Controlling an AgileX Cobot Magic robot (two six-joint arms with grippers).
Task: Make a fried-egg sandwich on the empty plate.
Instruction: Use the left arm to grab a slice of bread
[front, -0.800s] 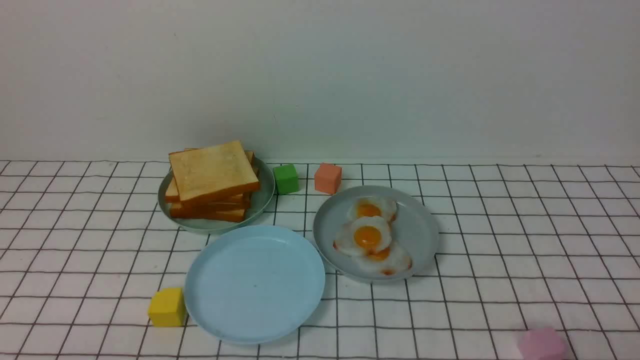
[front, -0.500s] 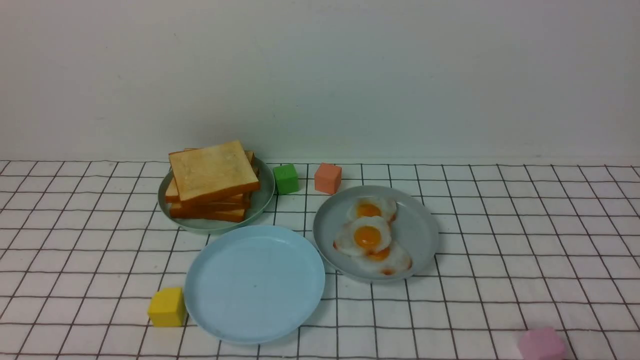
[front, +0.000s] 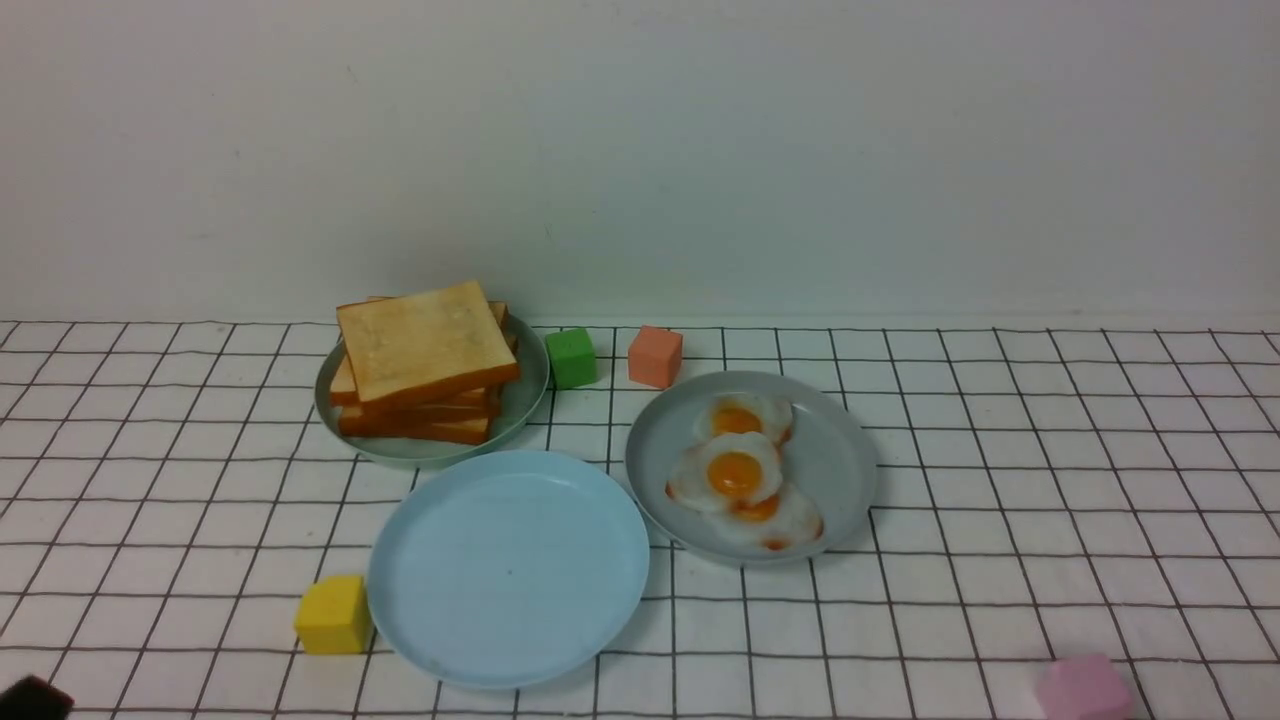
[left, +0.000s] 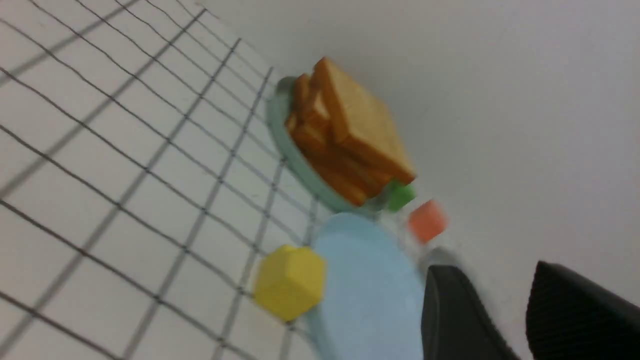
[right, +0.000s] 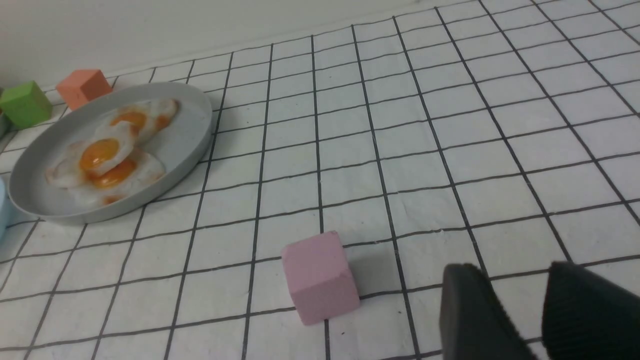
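The empty sky-blue plate (front: 510, 570) lies at the front centre, also in the left wrist view (left: 365, 280). A stack of several toast slices (front: 425, 355) sits on a grey-green plate (front: 525, 400) behind it. Three fried eggs (front: 735, 475) overlap on a grey-blue plate (front: 840, 450) to the right. My left gripper (left: 495, 272) is open and empty, near the table's front left; only a black tip (front: 30, 695) shows in the front view. My right gripper (right: 512, 270) is open and empty, low over the cloth beside a pink cube (right: 320, 277).
A yellow cube (front: 333, 613) touches the sky-blue plate's left rim. A green cube (front: 571, 357) and a salmon cube (front: 655, 356) stand at the back between the plates. The pink cube (front: 1083, 688) is at the front right. A white wall closes the back.
A black tip of my left gripper has come into the front view's bottom left corner. Plates, toast, eggs and cubes have not moved.
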